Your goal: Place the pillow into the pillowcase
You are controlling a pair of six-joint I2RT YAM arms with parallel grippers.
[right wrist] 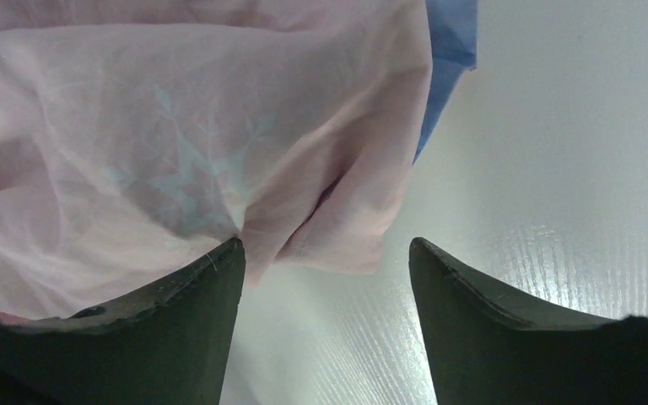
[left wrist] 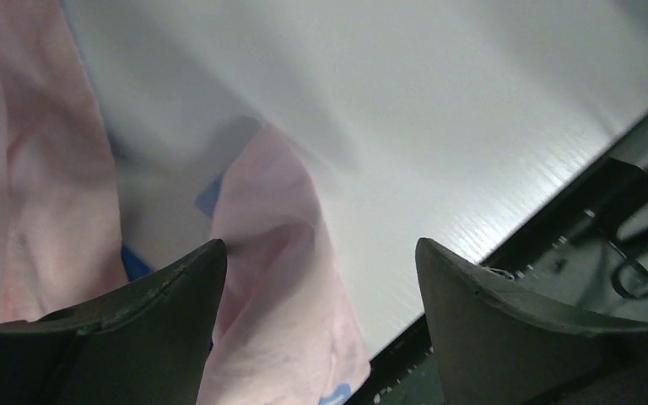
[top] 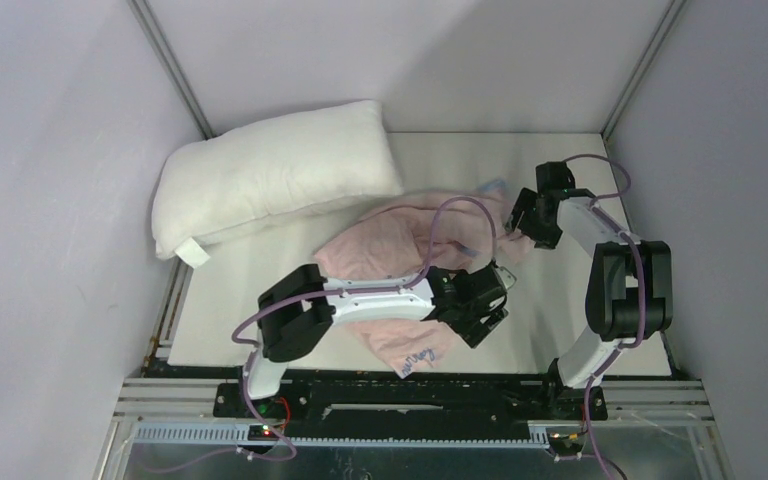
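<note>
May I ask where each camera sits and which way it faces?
Top external: above and behind the bases, looking down at pillow, pillowcase, table; both arms show.
Left wrist: on the left arm, facing the table's near edge; open left gripper shows.
Right wrist: likewise, facing down; open right gripper shows.
All share the pillowcase.

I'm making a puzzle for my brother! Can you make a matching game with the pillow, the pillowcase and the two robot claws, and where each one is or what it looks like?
Things:
1. pillow
2. pillowcase
3. left gripper
4. right gripper

Descriptions:
A. pink, crumpled in the middle of the table
B. open, near the table's front edge
C. white and plump, at the far left
D. open, at the pillowcase's far right end

Pairs: 1-C, 2-A, 3-B, 4-D
</note>
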